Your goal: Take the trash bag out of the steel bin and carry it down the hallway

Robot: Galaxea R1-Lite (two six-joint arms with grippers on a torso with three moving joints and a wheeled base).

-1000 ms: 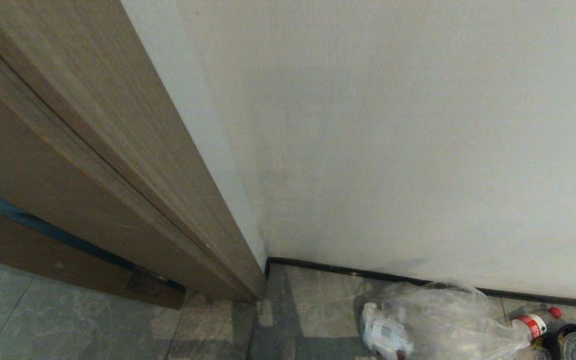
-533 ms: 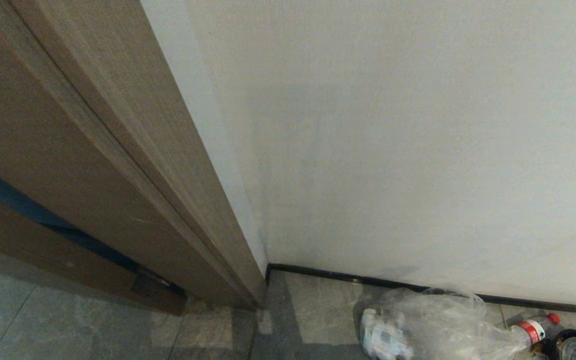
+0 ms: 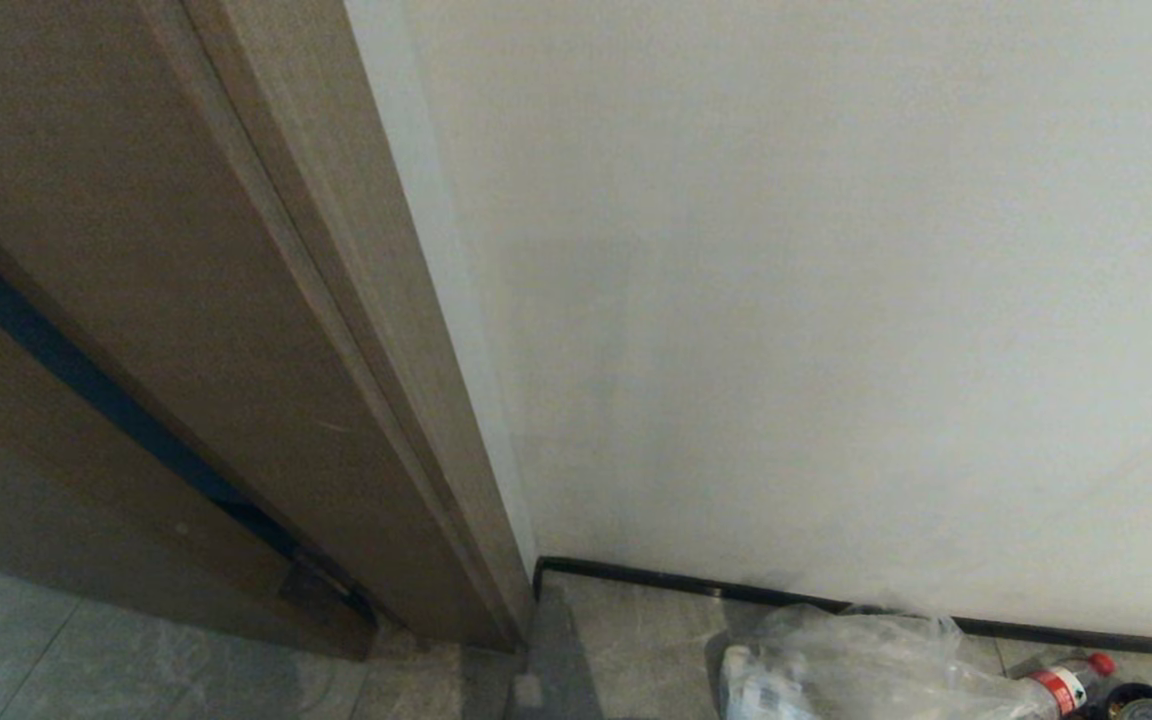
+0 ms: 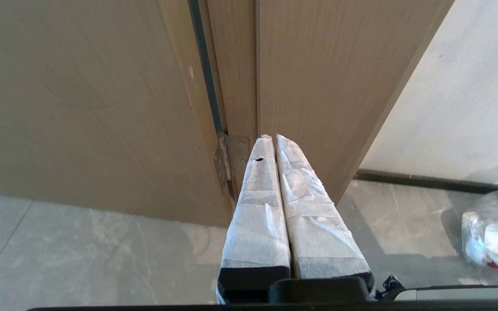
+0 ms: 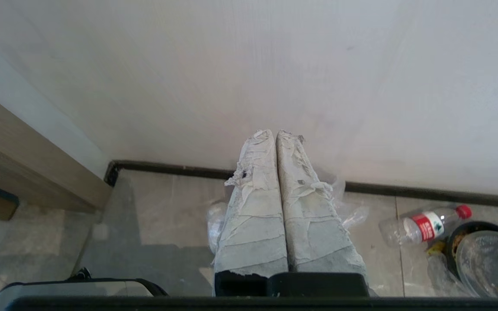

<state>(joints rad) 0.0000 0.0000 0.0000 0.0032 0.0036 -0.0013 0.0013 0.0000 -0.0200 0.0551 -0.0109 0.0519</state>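
Lying by wall: one trash bag point(image 3: 866, 655) (one bottle point(image 5: 422, 224)).

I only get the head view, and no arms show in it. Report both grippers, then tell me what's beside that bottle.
Observer: Left gripper is shut and empty, pointing at the door hinge.
Operator: Now the right.
Observer: Right gripper is shut and empty, pointing toward the bag on the floor.
Operator: The bottle.
Observer: The bottle lies on its side beside a black bowl with a clear lid.
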